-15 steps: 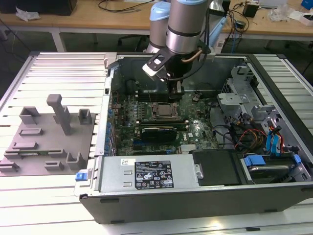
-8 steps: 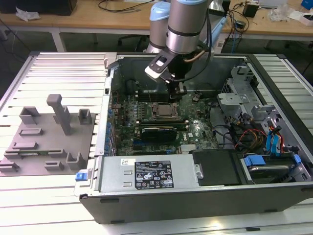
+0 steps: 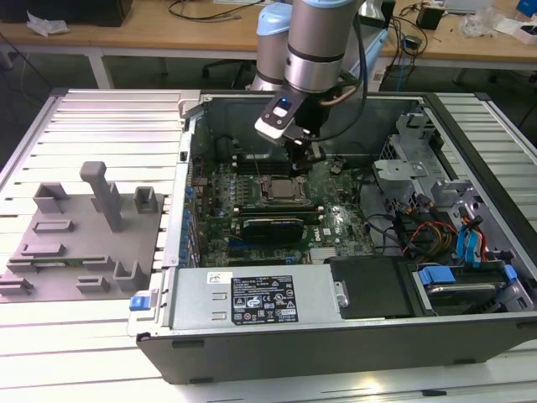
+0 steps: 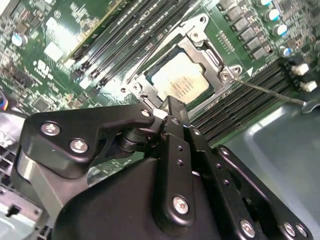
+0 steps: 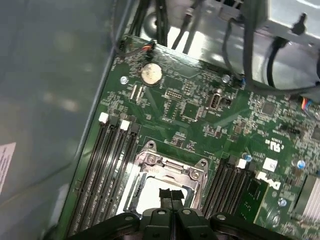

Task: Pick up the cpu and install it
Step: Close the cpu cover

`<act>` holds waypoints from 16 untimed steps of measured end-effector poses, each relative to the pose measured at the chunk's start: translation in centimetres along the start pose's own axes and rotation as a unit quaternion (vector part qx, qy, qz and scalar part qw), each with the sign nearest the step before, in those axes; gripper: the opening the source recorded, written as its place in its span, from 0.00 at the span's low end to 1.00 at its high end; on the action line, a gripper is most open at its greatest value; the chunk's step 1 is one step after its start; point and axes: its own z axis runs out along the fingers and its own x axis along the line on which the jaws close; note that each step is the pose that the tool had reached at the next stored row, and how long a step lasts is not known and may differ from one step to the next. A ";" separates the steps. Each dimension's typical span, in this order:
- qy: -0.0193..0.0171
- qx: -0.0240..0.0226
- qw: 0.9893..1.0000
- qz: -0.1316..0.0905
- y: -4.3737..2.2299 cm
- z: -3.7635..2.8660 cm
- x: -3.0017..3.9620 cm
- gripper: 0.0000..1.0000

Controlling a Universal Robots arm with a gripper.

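The cpu (image 4: pixel 180 82), a small square chip with a pale silver top, lies flat inside the dark metal-framed socket (image 4: pixel 200 37) on the green motherboard (image 3: pixel 336 222). In the exterior view the cpu (image 3: pixel 281 191) sits mid-board inside the open computer case. My gripper (image 3: pixel 304 155) hangs just above the socket's far edge. Both wrist views show the black fingers pressed together with nothing between them: the gripper (image 4: pixel 172 104) tip is over the chip's rim, and the gripper (image 5: pixel 171 194) stands over the pale cpu (image 5: pixel 147 197).
Memory slots (image 5: pixel 107 165) flank the socket on both sides. A thin socket lever (image 4: pixel 265 90) sticks out beside the frame. A power supply (image 3: pixel 252 298) lies at the case front, and a drive cage with cables (image 3: pixel 436 227) on the exterior view's right. A grey tray (image 3: pixel 59 281) with blocks and posts sits left of the case.
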 end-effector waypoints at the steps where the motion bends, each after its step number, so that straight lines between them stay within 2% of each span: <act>1: 0.000 0.000 1.000 -0.013 0.00 0.00 0.00 0.11; 5: -0.002 -0.001 0.999 -0.048 0.00 0.00 0.00 0.11; 7: -0.002 -0.001 0.998 -0.065 0.00 0.00 0.00 0.11; 8: -0.003 -0.001 0.997 -0.081 0.00 0.00 0.00 0.11; 10: -0.004 -0.002 0.994 -0.111 0.00 0.00 0.00 0.11; 12: -0.004 -0.002 0.991 -0.132 0.00 0.00 0.00 0.11; 13: -0.005 -0.003 0.989 -0.146 0.00 0.00 0.00 0.11; 15: -0.006 -0.003 0.983 -0.182 0.00 0.00 0.00 0.11; 16: -0.006 -0.003 0.982 -0.190 0.00 0.00 0.00 0.11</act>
